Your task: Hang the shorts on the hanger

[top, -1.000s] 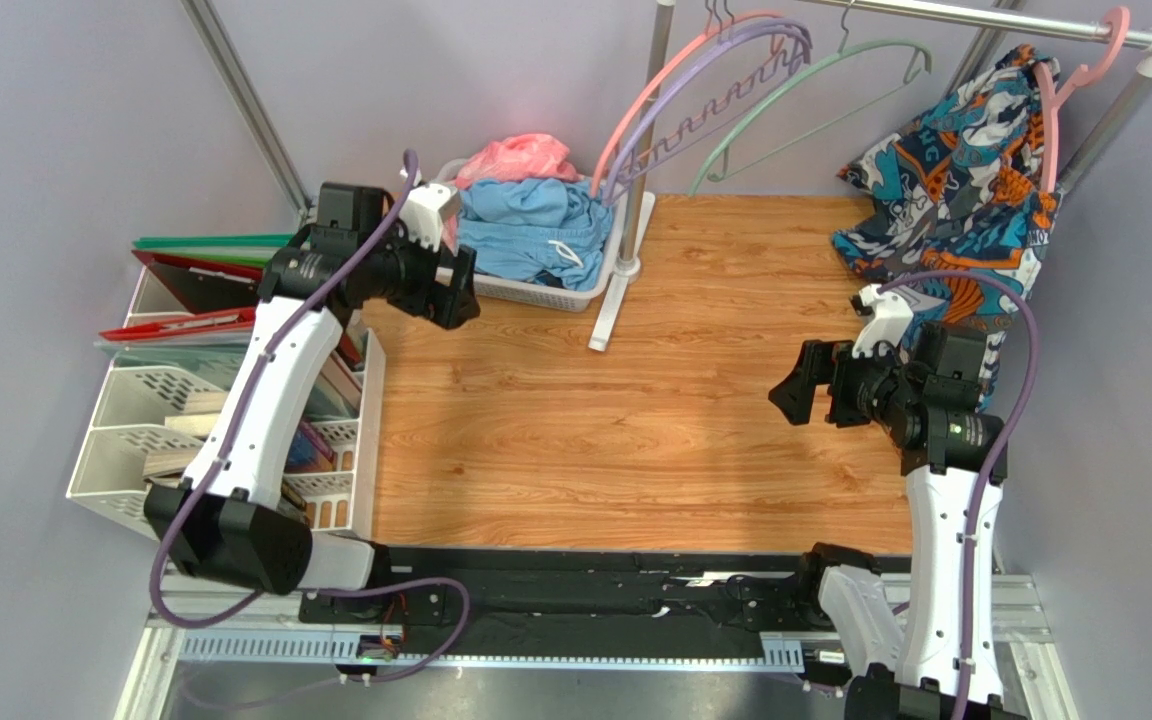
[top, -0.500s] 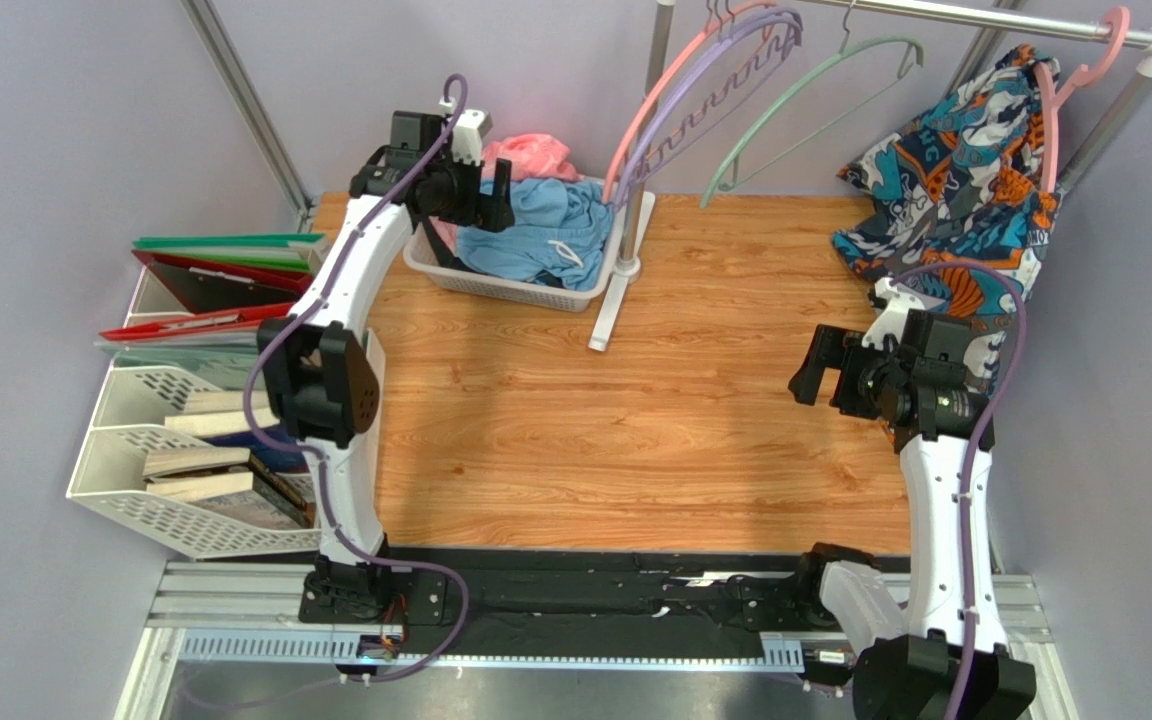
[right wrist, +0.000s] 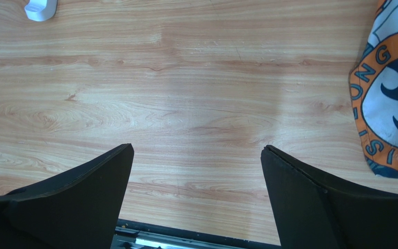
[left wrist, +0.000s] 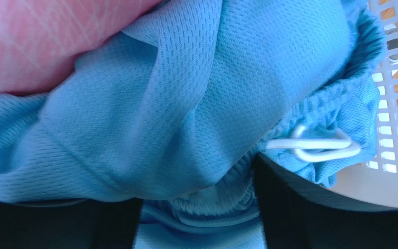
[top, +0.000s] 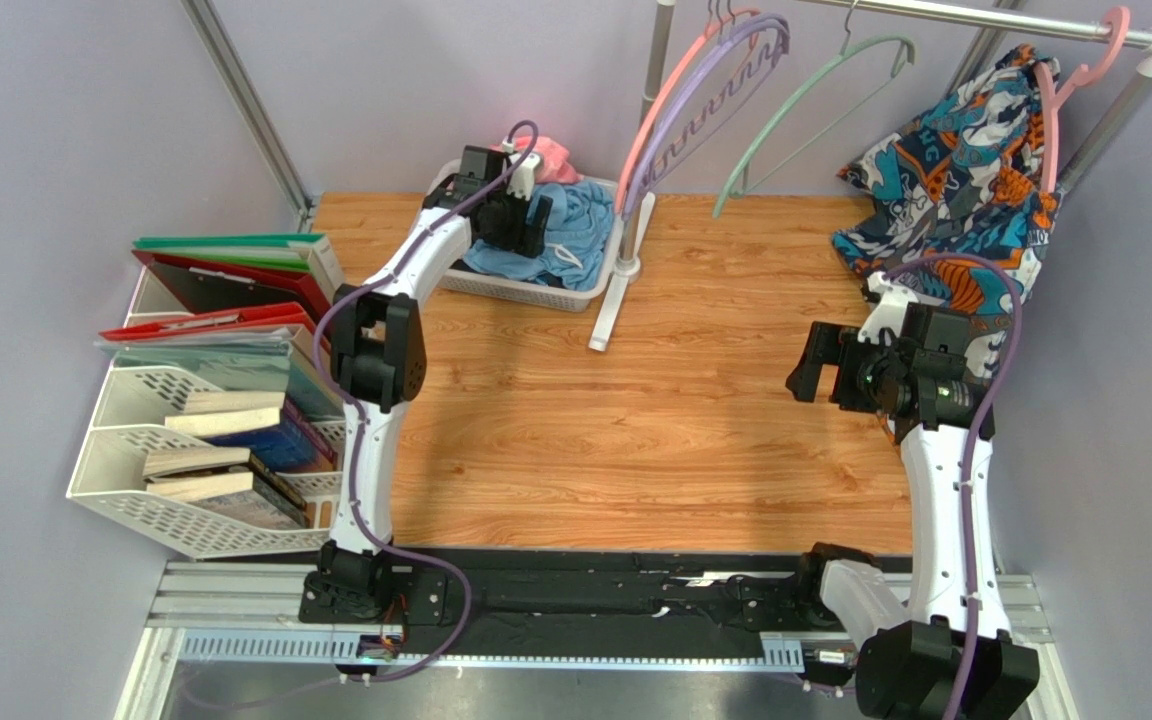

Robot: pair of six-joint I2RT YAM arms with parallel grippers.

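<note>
The light blue shorts (top: 585, 228) lie crumpled in a white basket (top: 537, 290) at the back of the table. My left gripper (top: 527, 222) is down in the basket on them. In the left wrist view the shorts (left wrist: 196, 93) fill the frame, the white drawstring (left wrist: 315, 148) lies to the right, and my left gripper (left wrist: 198, 218) has its jaws apart with bunched waistband fabric between them. The mint-green hanger (top: 808, 93) hangs on the rail at the back. My right gripper (top: 815, 368) is open and empty above the bare table, as the right wrist view shows (right wrist: 196, 150).
A pink cloth (top: 552, 153) lies behind the shorts in the basket. Pink and lilac hangers (top: 687, 90) hang left of the mint one. A teal-orange patterned garment (top: 965, 165) hangs at the right. File trays with books (top: 207, 435) stand at the left. The rack's post foot (top: 608, 315) rests on the table.
My left arm has swung from the left of the basket to over it and gone down onto the shorts. My right arm has shifted only slightly.
</note>
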